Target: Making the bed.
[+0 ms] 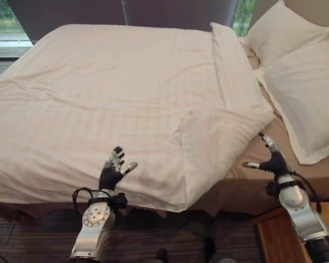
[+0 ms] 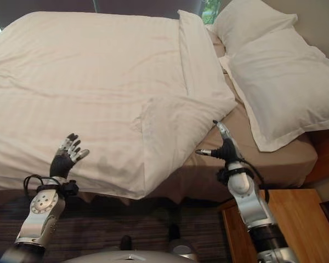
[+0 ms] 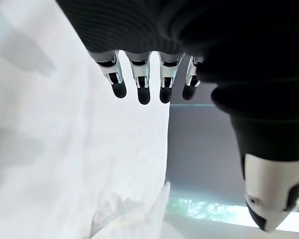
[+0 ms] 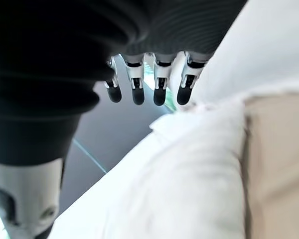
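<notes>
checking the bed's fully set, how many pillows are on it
2, both at the head of the bed on the robot's right: one pillow at the far corner, the other pillow nearer, lying beside it on the tan sheet. The white duvet could hide more.

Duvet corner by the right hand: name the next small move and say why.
Probably close the right hand on the folded-back duvet corner and draw it toward the pillows. That corner lies doubled over, leaving the tan sheet bare. Both hands are open and hold nothing; the left hand hovers at the duvet's near edge.
</notes>
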